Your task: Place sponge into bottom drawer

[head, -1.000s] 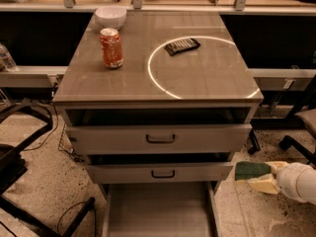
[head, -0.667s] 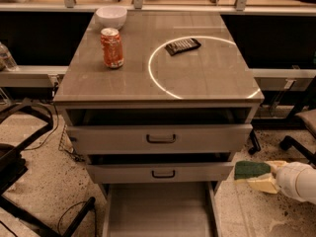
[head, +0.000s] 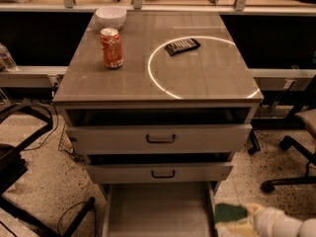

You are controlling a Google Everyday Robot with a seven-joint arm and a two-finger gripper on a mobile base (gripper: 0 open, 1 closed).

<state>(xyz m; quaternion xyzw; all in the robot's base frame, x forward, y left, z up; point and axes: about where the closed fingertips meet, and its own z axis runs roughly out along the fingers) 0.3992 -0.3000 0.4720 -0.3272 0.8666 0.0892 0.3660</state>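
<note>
White gripper (head: 251, 219) reaches leftward below the table's (head: 207, 83) front-right corner; it clamps the green-topped yellow foam sponge (head: 230, 213) beside the open grey bottom drawer (head: 158, 212).

Floor (head: 49, 186) is that speckled terrazzo stuff, beige with dark flecks, and a couple of black cables (head: 74, 215) snake over it on the left. A grey cabinet (head: 79, 139) sits dead center with a wood-look tabletop (head: 212, 83), and a thin bright ring of light (head: 149, 68) glows on it. Behind it everything goes pretty dark under a long pale counter (head: 281, 7), with a grey rail (head: 29, 75) running along each side. There's an office chair base on casters (head: 291, 177) at right and some black frame legs (head: 24, 147) at left. The claw (head: 256, 220) is down in the bottom right corner, just beside the cabinet.
</note>
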